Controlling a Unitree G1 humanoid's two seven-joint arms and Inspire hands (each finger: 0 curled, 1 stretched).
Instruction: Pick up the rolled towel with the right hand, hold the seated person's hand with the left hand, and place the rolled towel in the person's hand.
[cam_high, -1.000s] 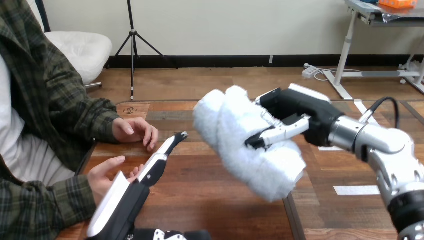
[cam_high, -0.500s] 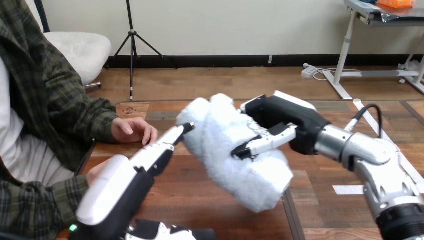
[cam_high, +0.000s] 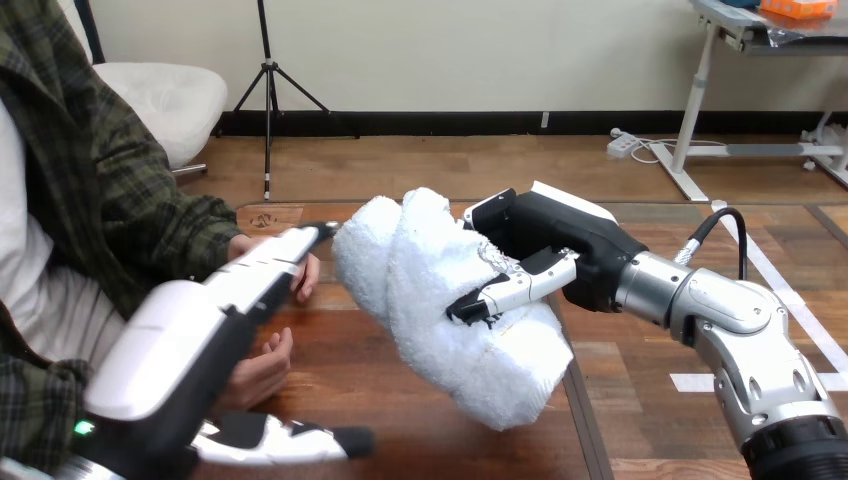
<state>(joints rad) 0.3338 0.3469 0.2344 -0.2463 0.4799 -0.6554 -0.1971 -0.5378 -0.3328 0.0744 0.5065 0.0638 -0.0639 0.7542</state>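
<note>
Head view: the rolled towel (cam_high: 440, 300) is up off the table (cam_high: 640, 230), pretty much dead centre, big fluffy white thing tilted so its lower end points down and to the right. The right hand (cam_high: 545, 245) comes in from the towel's right and is clamped on it, one finger (cam_high: 510, 290) pressed across the front and the black palm against the towel's upper right side.

Left of the towel is the left hand (cam_high: 170, 335), fingers (cam_high: 270, 262) stretched out straight and together, tips ending just short of the towel's upper left end. Its thumb (cam_high: 285, 442) sticks out lower down, left of the towel's bottom end, also straight, so nothing's pinched.

The person's hand (cam_high: 258, 372) sits in the gap between those fingers and the thumb, palm facing the towel. Can't tell if the robot hand actually touches it. The person's other hand (cam_high: 303, 275) rests on the table further back, partly hidden behind the left hand's fingers, near the towel's left edge.
</note>
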